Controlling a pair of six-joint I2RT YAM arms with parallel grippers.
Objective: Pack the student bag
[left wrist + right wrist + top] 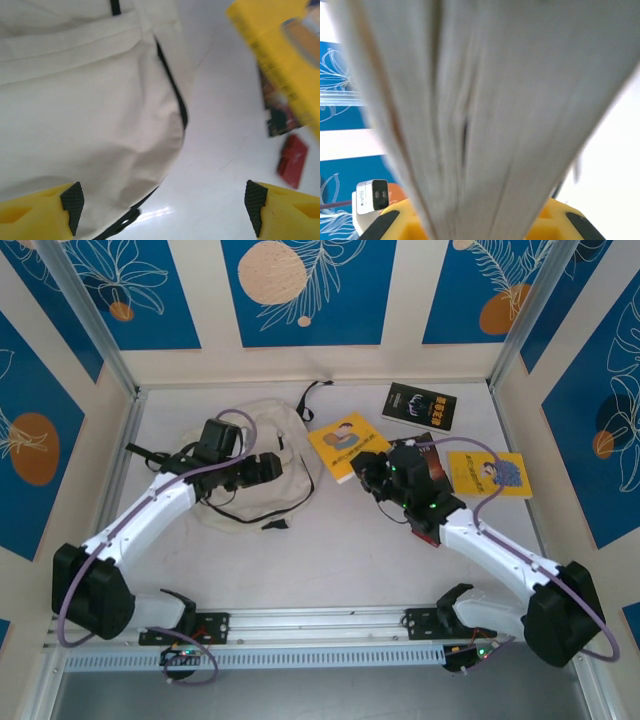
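The student bag (262, 425), a cream canvas backpack with black straps, lies flat at the back left of the table. My left gripper (272, 466) hovers over its right edge, open. In the left wrist view the bag (85, 110) lies below and to the left, and nothing sits between the open gripper's (165, 200) fingers. My right gripper (372, 468) is shut on the near edge of a yellow book (342, 440) just right of the bag. In the right wrist view that book's page edge (485, 110) runs down between the yellow fingers (555, 222).
A black book (420, 405) lies at the back, and a second yellow book (492, 472) at the right. A small red object (428, 536) sits under my right arm and shows again (292, 160) in the left wrist view. Panel walls close in the table.
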